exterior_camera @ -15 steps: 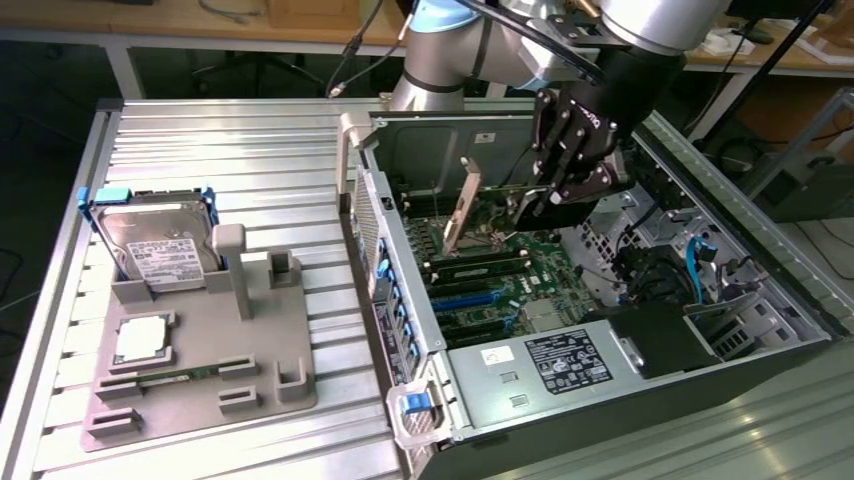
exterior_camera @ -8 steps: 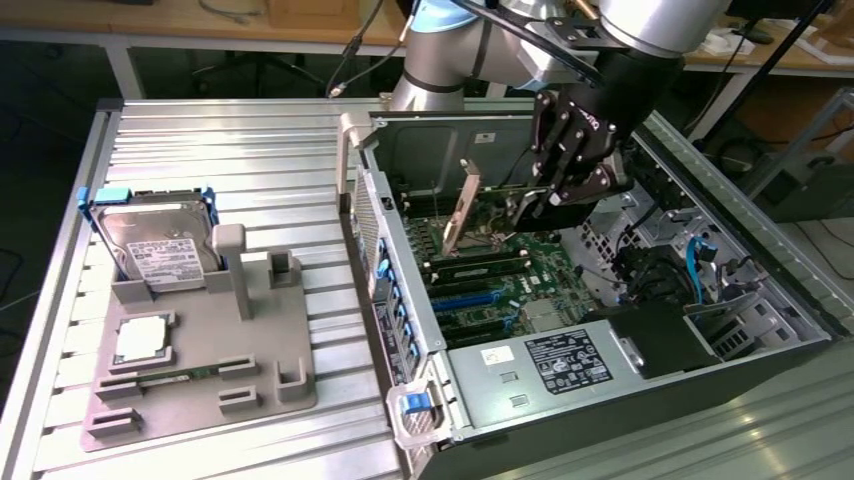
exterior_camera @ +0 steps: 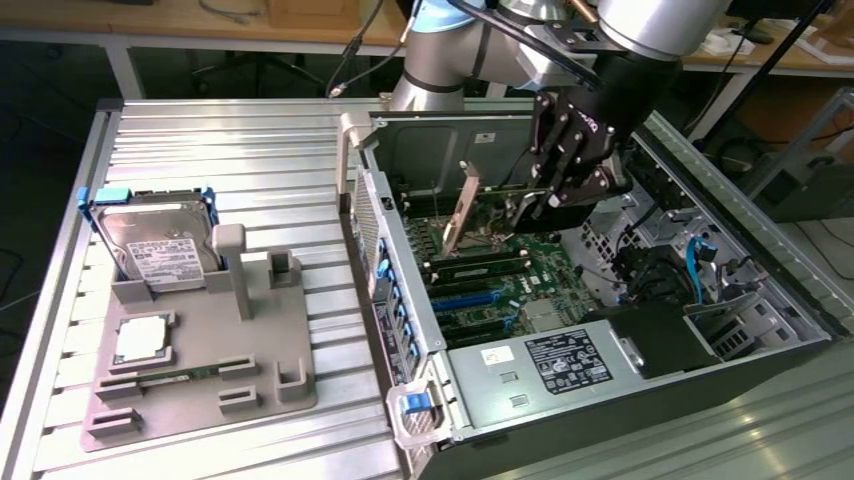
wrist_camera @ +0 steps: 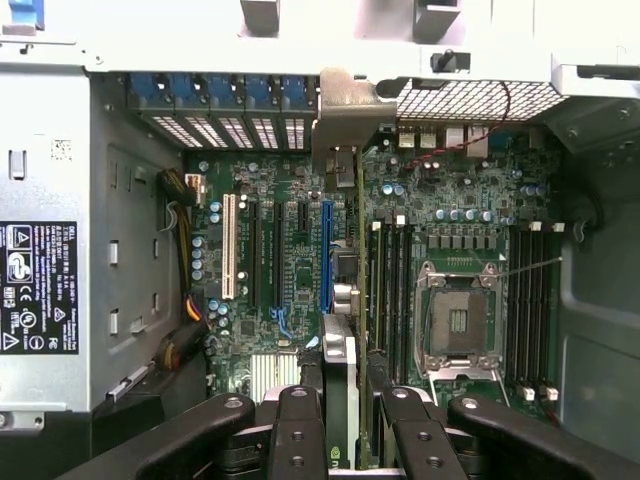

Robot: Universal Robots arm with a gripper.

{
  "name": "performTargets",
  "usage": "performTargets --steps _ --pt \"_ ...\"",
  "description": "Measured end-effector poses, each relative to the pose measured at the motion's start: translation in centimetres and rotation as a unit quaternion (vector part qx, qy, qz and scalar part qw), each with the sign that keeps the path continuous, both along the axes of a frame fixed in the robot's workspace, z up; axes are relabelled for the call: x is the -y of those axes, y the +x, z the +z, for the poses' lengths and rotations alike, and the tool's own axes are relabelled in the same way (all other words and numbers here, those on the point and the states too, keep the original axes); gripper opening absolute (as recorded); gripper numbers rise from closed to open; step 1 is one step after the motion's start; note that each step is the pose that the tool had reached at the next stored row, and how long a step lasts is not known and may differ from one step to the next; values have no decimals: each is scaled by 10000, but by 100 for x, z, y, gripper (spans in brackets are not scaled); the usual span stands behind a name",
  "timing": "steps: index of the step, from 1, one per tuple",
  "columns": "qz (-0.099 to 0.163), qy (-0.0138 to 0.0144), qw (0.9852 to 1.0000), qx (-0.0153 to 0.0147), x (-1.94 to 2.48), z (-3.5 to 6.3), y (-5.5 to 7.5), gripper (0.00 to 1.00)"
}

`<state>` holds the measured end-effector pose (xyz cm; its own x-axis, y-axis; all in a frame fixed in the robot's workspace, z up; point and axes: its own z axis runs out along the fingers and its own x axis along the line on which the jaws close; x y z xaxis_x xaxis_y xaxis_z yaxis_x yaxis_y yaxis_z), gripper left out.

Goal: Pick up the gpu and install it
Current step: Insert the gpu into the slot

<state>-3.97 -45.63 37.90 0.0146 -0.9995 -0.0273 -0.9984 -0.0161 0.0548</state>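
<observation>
Gripper: black two-fingered gripper (exterior_camera: 534, 205) on the silver arm, reaching down into the open computer case (exterior_camera: 747, 250) from above; in the wrist view its fingers (wrist_camera: 300, 435) stand on either side of a thin card seen edge-on.
Finger state: clenched on the gpu (exterior_camera: 461, 212), one finger to each face of the card, with the card's edge running up between them (wrist_camera: 341, 380).
Gpu position: held inside the case above the motherboard (exterior_camera: 514, 275), tilted rather than flat; its silver metal end bracket (wrist_camera: 352, 110) points toward the case's rear wall with the slot openings.
Gpu seating: in the wrist view the card lies in line with the gap between the blue expansion slot (wrist_camera: 326, 255) and the memory slots (wrist_camera: 390, 285); whether its lower edge touches a slot cannot be told.
Motherboard: green board on the case floor, with an open processor socket (wrist_camera: 456, 320) beside the memory slots and a white expansion slot (wrist_camera: 228, 245) farther from the card.
Power supply: silver box with a black label (exterior_camera: 561, 362) at the case end nearest the exterior camera.
Fixture tray: grey holder (exterior_camera: 200, 370) on the ribbed metal table (exterior_camera: 200, 150), toward the exterior view's left, well apart from the case.
Tray contents: silver hard drive in a blue frame (exterior_camera: 150, 235) standing upright at the far end; a flat square chip (exterior_camera: 143, 340) lying nearer the camera.
</observation>
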Motion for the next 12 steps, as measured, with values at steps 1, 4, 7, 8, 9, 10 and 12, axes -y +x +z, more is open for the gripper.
performTargets --steps 1,4,7,8,9,10,12 --pt "0 0 10000 0 0 -2 0 27" --pt "0 0 10000 0 0 -12 0 27" --pt "0 0 10000 0 0 -25 0 27" --pt "0 0 10000 0 0 -28 0 27" --pt "0 -1 10000 0 0 -30 0 27" --pt "0 0 10000 0 0 -34 0 27" --pt "0 0 10000 0 0 -39 0 27"
